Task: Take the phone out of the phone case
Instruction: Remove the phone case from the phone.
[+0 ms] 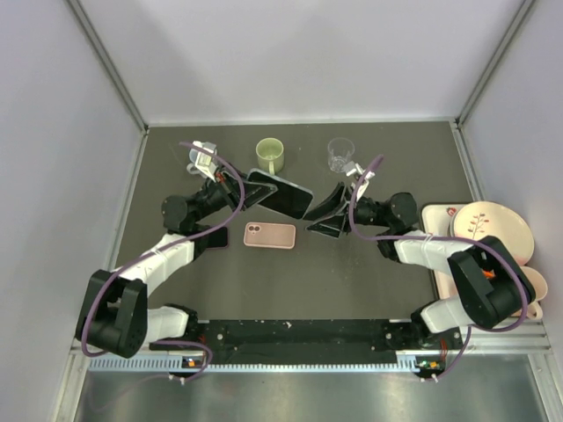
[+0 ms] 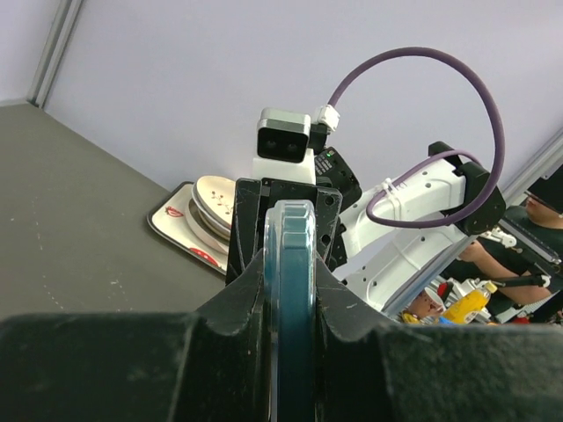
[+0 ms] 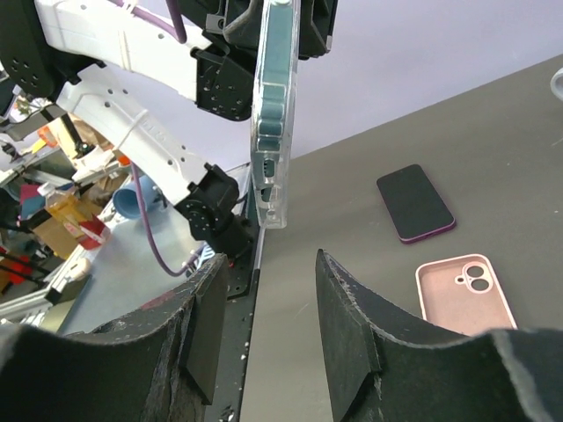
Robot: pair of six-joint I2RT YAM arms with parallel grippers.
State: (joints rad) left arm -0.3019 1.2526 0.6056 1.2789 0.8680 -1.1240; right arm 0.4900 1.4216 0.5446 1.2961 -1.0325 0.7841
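- Left end effector (image 2: 290,303) clamps the cased phone (image 1: 280,193) by its flat faces, raised above the table (image 1: 352,281).
- Right end effector (image 3: 274,294) stands open, just short of it.
- Close squarely on the clear case (image 3: 268,195) lip and peel gently; a slip looks likely.

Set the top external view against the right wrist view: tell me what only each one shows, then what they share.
Only the top external view: the green mug, the plates at the right, and both arms whole. Only the right wrist view: the cased phone edge-on, its clear shell plain, and clutter beyond the table. Both: that cased phone clamped in the left pincer, the open right pincer, the empty pink case and the dark phone lying flat.
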